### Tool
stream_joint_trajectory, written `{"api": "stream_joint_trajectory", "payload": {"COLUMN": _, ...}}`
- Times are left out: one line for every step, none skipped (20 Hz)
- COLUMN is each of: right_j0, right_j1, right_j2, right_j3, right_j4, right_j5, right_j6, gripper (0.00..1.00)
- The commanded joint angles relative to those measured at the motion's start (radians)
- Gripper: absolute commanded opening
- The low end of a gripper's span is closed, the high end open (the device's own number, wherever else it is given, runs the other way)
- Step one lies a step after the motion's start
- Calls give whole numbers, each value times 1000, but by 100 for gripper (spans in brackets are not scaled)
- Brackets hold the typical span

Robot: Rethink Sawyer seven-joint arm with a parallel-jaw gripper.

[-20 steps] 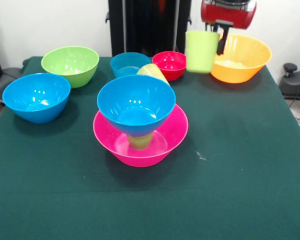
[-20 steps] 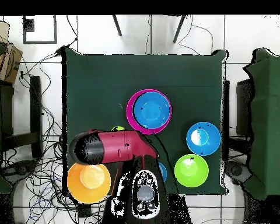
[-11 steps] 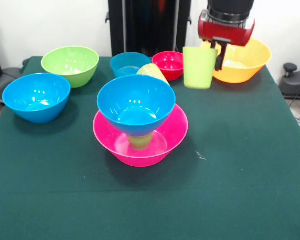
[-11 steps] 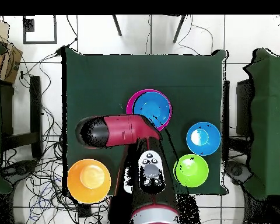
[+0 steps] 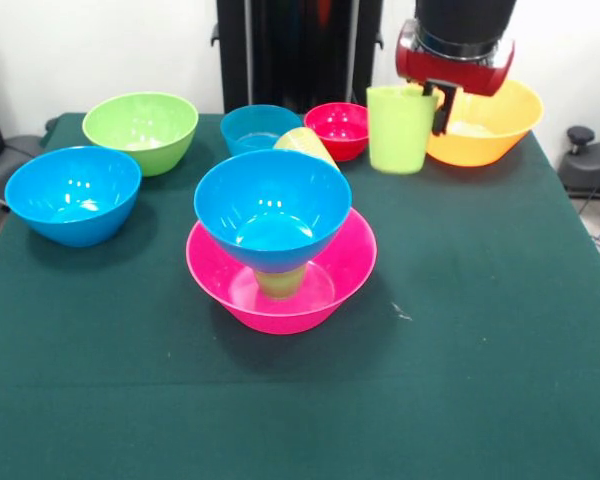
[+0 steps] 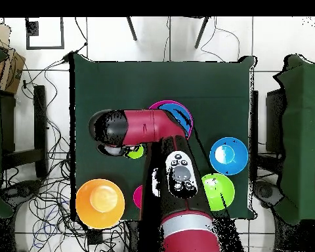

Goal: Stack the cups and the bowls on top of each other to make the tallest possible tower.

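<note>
My gripper (image 5: 427,100) is shut on the rim of a lime green cup (image 5: 401,129), which hangs upright in the air in front of the orange bowl (image 5: 490,121). From overhead, that cup (image 6: 135,152) shows just beside the gripper (image 6: 119,150). The tower stands mid-table: a wide pink bowl (image 5: 352,268) holds an upright green cup (image 5: 280,283), and a blue bowl (image 5: 272,211) rests on it. The held cup is to the right of and behind the tower. A yellow-orange cup (image 5: 306,144) lies tilted behind the tower. In the overhead view my arm covers most of the tower (image 6: 184,115).
A small blue bowl (image 5: 259,128) and a small red bowl (image 5: 337,128) sit at the back. At the left are a green bowl (image 5: 140,129) and a medium blue bowl (image 5: 72,193). The overhead view shows the orange bowl (image 6: 100,203) near the table corner.
The arm has carried the green cup away from the orange bowl and closer to the tower. The bowls and the tower have not moved.
</note>
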Motion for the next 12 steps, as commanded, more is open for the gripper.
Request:
{"api": "stream_joint_trajectory", "payload": {"right_j0": -57, "right_j1": -54, "right_j2": 134, "right_j3": -70, "right_j4": -35, "right_j5": 210, "right_j6": -260, "gripper": 0}}
{"api": "stream_joint_trajectory", "payload": {"right_j0": -64, "right_j1": -61, "right_j2": 139, "right_j3": -63, "right_j4": -39, "right_j5": 211, "right_j6": -263, "gripper": 0}}
{"api": "stream_joint_trajectory", "payload": {"right_j0": -71, "right_j1": -61, "right_j2": 146, "right_j3": -64, "right_j4": -46, "right_j5": 215, "right_j6": -267, "gripper": 0}}
{"api": "stream_joint_trajectory", "payload": {"right_j0": -77, "right_j1": -64, "right_j2": 152, "right_j3": -66, "right_j4": -53, "right_j5": 221, "right_j6": -269, "gripper": 0}}
{"api": "stream_joint_trajectory", "payload": {"right_j0": -80, "right_j1": -68, "right_j2": 158, "right_j3": -63, "right_j4": -56, "right_j5": 225, "right_j6": -267, "gripper": 0}}
{"api": "stream_joint_trajectory", "payload": {"right_j0": -86, "right_j1": -74, "right_j2": 164, "right_j3": -58, "right_j4": -57, "right_j5": 229, "right_j6": -266, "gripper": 0}}
{"api": "stream_joint_trajectory", "payload": {"right_j0": -90, "right_j1": -79, "right_j2": 169, "right_j3": -55, "right_j4": -59, "right_j5": 230, "right_j6": -265, "gripper": 0}}
{"api": "stream_joint_trajectory", "payload": {"right_j0": -97, "right_j1": -81, "right_j2": 174, "right_j3": -58, "right_j4": -64, "right_j5": 237, "right_j6": -270, "gripper": 0}}
{"api": "stream_joint_trajectory", "payload": {"right_j0": -102, "right_j1": -82, "right_j2": 178, "right_j3": -62, "right_j4": -70, "right_j5": 247, "right_j6": -275, "gripper": 0}}
{"api": "stream_joint_trajectory", "payload": {"right_j0": -104, "right_j1": -76, "right_j2": 180, "right_j3": -70, "right_j4": -78, "right_j5": 256, "right_j6": -276, "gripper": 0}}
{"api": "stream_joint_trajectory", "payload": {"right_j0": -107, "right_j1": -69, "right_j2": 183, "right_j3": -77, "right_j4": -85, "right_j5": 265, "right_j6": -278, "gripper": 0}}
{"api": "stream_joint_trajectory", "payload": {"right_j0": -111, "right_j1": -56, "right_j2": 186, "right_j3": -83, "right_j4": -93, "right_j5": 259, "right_j6": -280, "gripper": 0}}
